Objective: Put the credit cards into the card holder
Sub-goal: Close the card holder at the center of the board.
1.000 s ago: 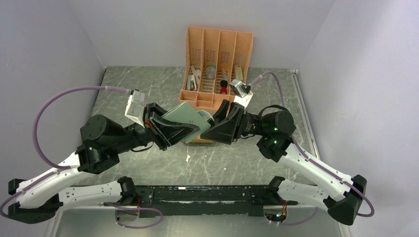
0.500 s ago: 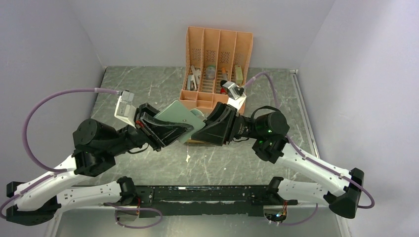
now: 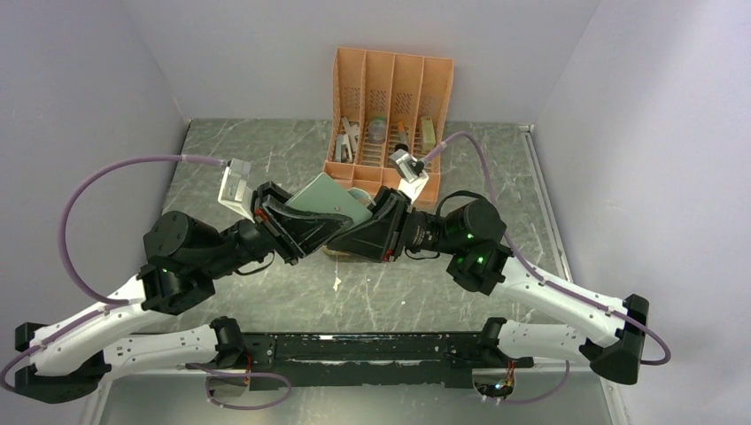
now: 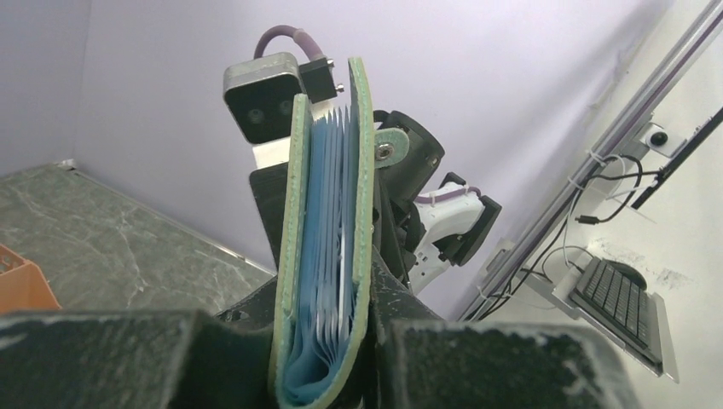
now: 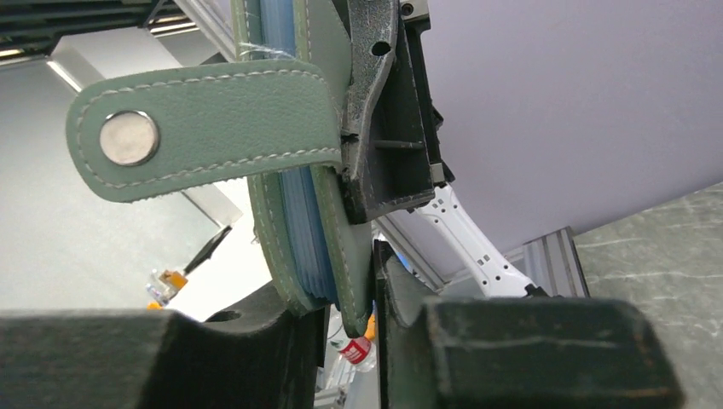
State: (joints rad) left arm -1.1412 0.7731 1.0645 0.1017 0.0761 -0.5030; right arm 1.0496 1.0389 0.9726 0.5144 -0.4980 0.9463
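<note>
One grey-green card holder [image 3: 332,202] hangs aloft over the desk [image 3: 266,150], just in front of the orange slotted organizer [image 3: 392,88]. The left pincer [image 4: 328,341] clamps its fold end, and the right pincer [image 5: 351,315] nips one cover. Best to draw that cover aside gently, clear of the snap strap [image 5: 205,128]. Freer room lies nearward, away from the organizer.

top: overhead from near side, looking down, far | wrists: very close, facing each other | shared: card holder [image 3: 333,200]

Left gripper [image 4: 324,345]: jaws clamped tight, tips raised.
Right gripper [image 5: 349,328]: jaws pinched, directly facing left fingertips.
Arms: bent, wrists converging.
</note>
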